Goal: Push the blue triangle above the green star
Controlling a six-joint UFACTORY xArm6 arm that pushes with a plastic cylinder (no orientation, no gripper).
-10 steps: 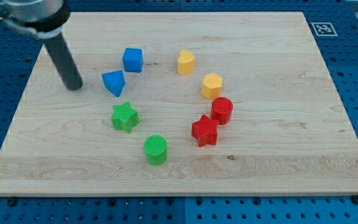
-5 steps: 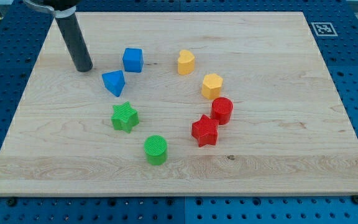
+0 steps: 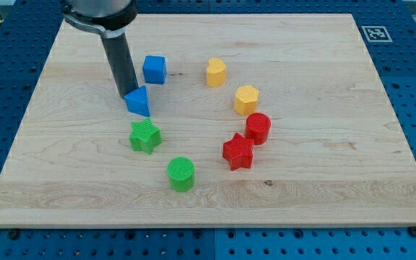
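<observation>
On the wooden board (image 3: 323,79), toward the view's upper left, my tip (image 3: 127,97) sits right against the upper-left edge of the blue triangle (image 3: 139,101); from this angle it looks to be touching it, with the triangle lying just to the view's lower right of the tip. I have no claw to open or close, only a straight dark rod (image 3: 119,61) that comes down from the view's top edge, and it holds nothing.

The blue triangle lies just above the green star (image 3: 145,136), shifted a little to the view's left of it, and the two are apart. A blue cube (image 3: 154,69) stands just up and to the right of the triangle, close beside the rod but clear of it.

Below the green star, toward the view's bottom, is a green cylinder (image 3: 181,174). On the view's right side of the group, a yellow block with a rounded top (image 3: 217,72) sits near the top, a yellow hexagonal block (image 3: 246,100) below and right of it, then a red cylinder (image 3: 258,128), with a red star (image 3: 237,152) touching or almost touching it at its lower left.

A black-and-white marker tag (image 3: 375,33) is printed on the blue surface just right of the board's upper right corner.
</observation>
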